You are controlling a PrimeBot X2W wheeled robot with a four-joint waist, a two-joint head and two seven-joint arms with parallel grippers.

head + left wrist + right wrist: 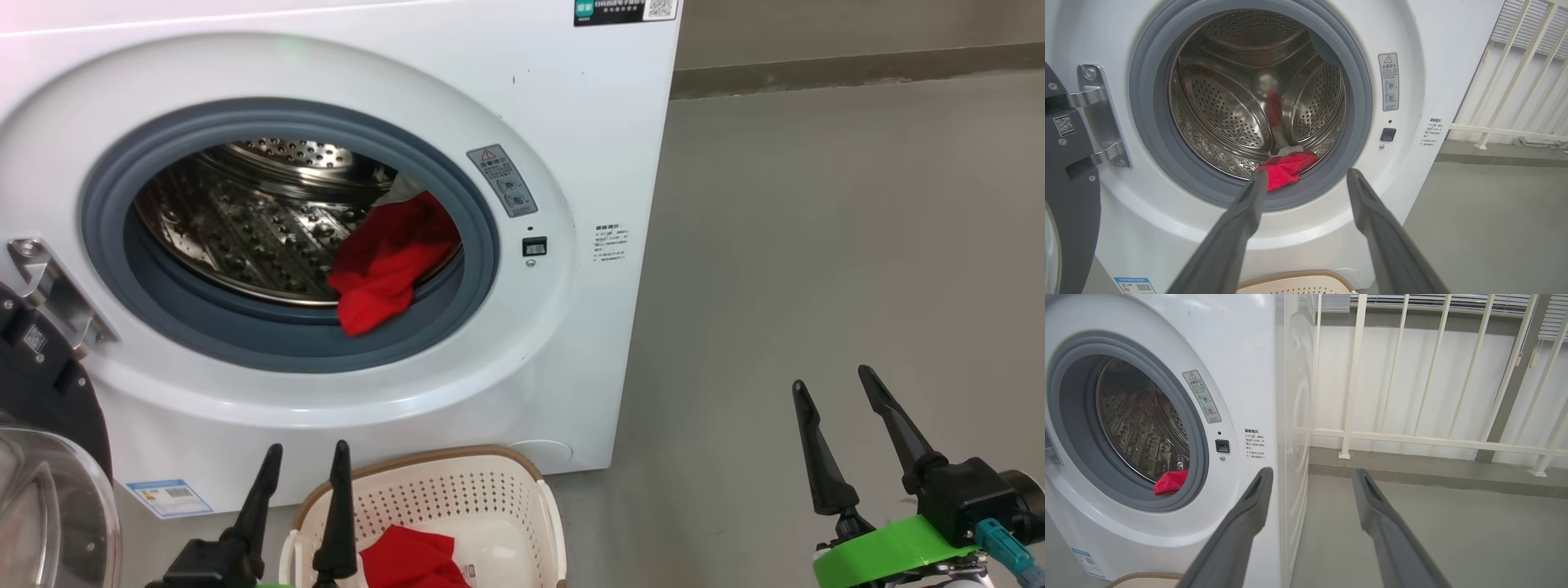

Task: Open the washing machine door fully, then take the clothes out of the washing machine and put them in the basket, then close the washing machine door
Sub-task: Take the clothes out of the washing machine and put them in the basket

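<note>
Spillage worries me: left gripper (309, 447) and right gripper (831, 377) gape empty, and a shallow pinch could drop the red garment (384, 261) at the drum (245, 220)'s four o'clock beside the basket (457, 453).

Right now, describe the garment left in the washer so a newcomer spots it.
Find the big white washing machine and its round opening with the grey rubber ring. At the drum's lower right, a crumpled red garment spills onto that ring. Unlike the red piece in the basket below, it sits inside the machine.
</note>
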